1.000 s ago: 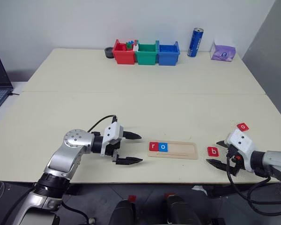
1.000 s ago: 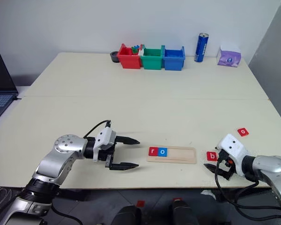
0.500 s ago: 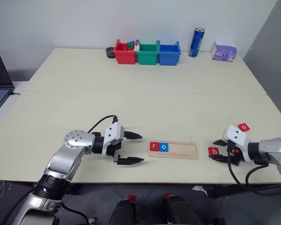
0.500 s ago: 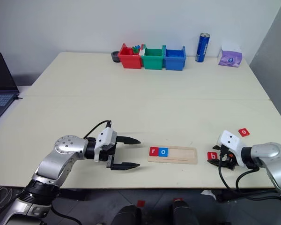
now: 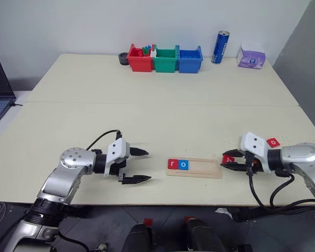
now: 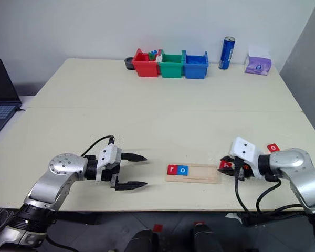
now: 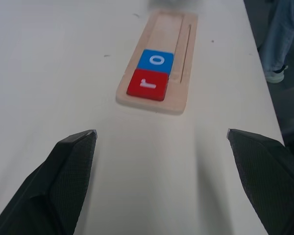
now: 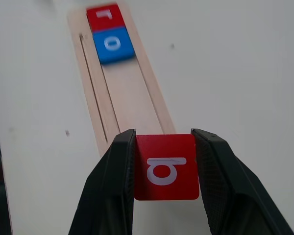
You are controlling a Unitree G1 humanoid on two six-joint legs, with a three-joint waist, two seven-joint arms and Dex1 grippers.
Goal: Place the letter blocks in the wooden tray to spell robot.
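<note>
Right tool (image 8: pixel 164 147) grips red b tile (image 8: pixel 165 167) (left tool (image 5: pixel 139 165) gapes) beside wooden tray (image 5: pixel 205 168).

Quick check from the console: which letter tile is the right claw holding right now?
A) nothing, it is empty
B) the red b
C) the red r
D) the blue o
B: the right claw is clamped on the red b tile, just short of the wooden tray's open end, while the red r and blue o already sit in the tray.
</note>
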